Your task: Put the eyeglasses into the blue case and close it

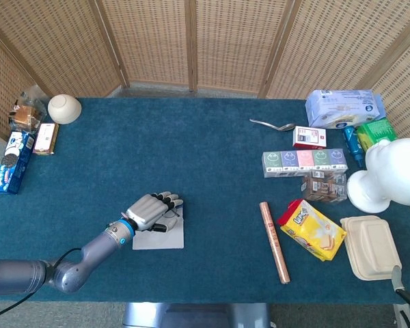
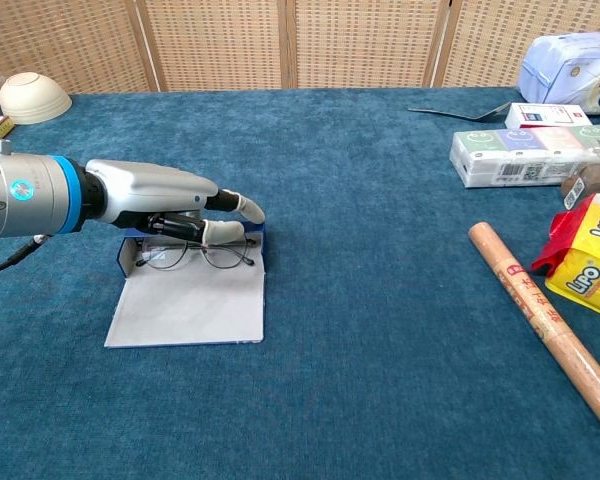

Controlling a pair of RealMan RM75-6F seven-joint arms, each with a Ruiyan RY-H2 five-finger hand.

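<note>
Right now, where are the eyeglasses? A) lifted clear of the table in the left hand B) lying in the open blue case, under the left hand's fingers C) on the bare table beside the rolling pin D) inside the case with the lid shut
B: in the chest view the eyeglasses lie in the tray of the blue case, its pale lid flap folded open toward the camera, with the left hand reaching over them.
</note>
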